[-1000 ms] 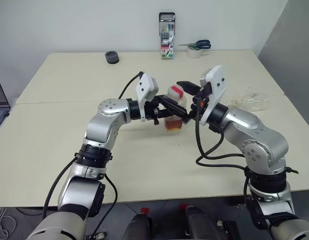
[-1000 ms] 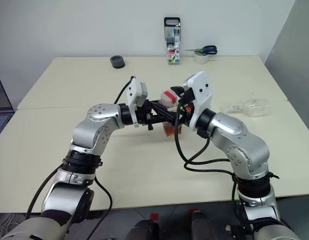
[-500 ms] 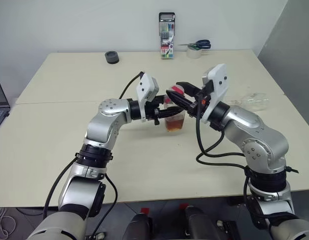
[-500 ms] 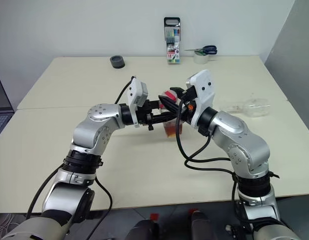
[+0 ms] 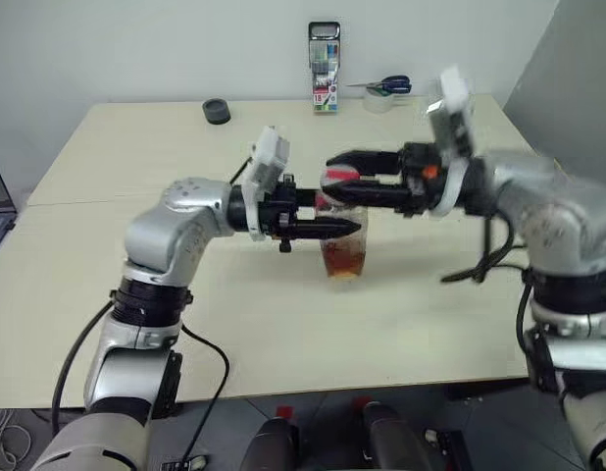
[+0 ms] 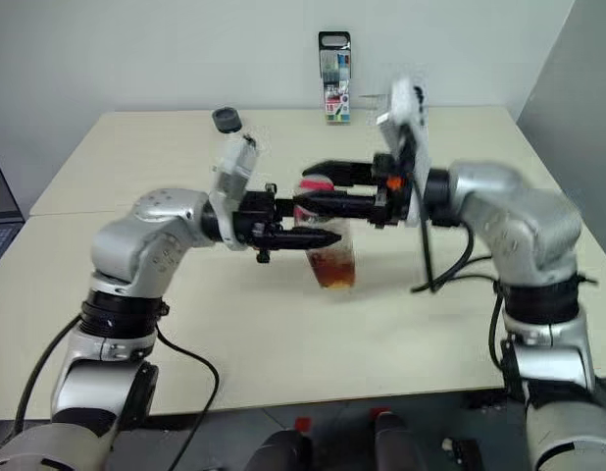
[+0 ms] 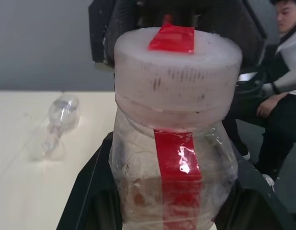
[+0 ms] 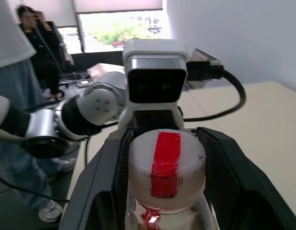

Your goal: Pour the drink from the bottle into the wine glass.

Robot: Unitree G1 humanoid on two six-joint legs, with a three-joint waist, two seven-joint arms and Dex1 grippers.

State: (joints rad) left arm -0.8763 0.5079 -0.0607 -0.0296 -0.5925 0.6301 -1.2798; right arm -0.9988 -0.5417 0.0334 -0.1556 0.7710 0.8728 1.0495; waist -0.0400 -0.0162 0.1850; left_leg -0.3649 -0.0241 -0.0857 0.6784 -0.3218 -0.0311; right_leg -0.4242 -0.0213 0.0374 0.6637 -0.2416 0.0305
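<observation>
Bottle [image 5: 343, 234], capped, amber drink low inside, held above mid-desk [image 5: 107, 245]: left gripper [image 5: 350, 228] clamped on body, right gripper [image 5: 334, 169] closed around cap [image 7: 177, 57]; advised holding body steady while twisting cap; wine glass [image 7: 54, 125] lay tipped at right.

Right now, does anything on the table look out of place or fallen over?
Yes. The glass lies on its side on the table, beyond the bottle. It should stand upright for pouring. The bottle's cap is still on. Nothing looks spilled.
</observation>
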